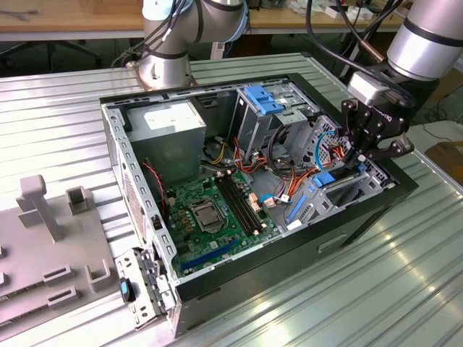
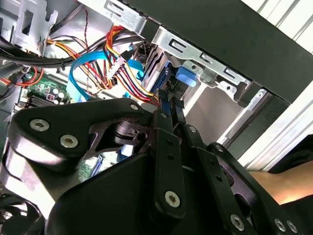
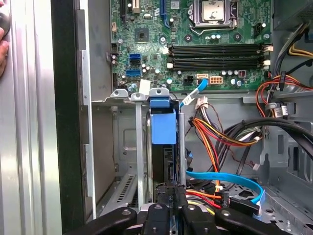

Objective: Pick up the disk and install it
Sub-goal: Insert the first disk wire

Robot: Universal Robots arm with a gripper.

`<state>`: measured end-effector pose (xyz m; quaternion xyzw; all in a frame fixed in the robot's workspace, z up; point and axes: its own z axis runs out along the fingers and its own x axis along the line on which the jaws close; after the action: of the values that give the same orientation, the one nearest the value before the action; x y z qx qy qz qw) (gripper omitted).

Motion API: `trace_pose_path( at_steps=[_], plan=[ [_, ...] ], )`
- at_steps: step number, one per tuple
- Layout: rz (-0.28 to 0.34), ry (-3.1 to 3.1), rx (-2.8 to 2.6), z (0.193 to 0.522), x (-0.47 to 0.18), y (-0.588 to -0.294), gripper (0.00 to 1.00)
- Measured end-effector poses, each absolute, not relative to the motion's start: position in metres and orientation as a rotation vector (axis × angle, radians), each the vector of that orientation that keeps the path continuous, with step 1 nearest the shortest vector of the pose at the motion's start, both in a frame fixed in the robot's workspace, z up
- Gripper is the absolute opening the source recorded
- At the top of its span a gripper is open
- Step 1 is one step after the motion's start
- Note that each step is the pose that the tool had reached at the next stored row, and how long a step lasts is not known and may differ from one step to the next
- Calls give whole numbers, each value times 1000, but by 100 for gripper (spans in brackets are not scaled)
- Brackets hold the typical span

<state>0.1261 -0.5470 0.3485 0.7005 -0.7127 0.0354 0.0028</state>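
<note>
Case [image 1: 239, 275] lies open on the ribbed table [image 1: 58, 116], side panel off, motherboard [image 1: 217, 210] facing up, grey power supply [image 1: 173, 130] at the far end and a silver cage [image 1: 264, 108] with blue latches beside it. Arm [image 1: 427, 36] reaches in from the exterior view's right, down to the bay [image 1: 347, 191] at the case's front edge. Gripper [image 1: 362, 155] sits over that bay; in the first wrist view the fingers [image 3: 178, 196] stand narrow, closed on the near edge of the disk [image 3: 163, 147], which stands on edge inside the bay between the metal guides, its blue rail tab [image 3: 163, 125] toward the motherboard. Disk looks part-way into its slot, not yet judged seated; the far end cannot be made out. In the second wrist view the fingers [image 2: 164, 127] pinch the same thin edge, with the blue data cable [image 2: 93, 78] and the coloured power leads [image 2: 127, 73] close beside. Risks, as judgement: a slight tilt of the disk could jam the rails against the guides; the loose cables near the bay could get trapped or pulled by the linkage; a narrow edge grip could slip under push force.
</note>
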Motion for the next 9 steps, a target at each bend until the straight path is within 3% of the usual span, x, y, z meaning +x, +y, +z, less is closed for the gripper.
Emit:
trace_pose_path(
  at_steps=[9],
  plan=[
    [111,-2208,2225,348,126,-546,16]
  ],
)
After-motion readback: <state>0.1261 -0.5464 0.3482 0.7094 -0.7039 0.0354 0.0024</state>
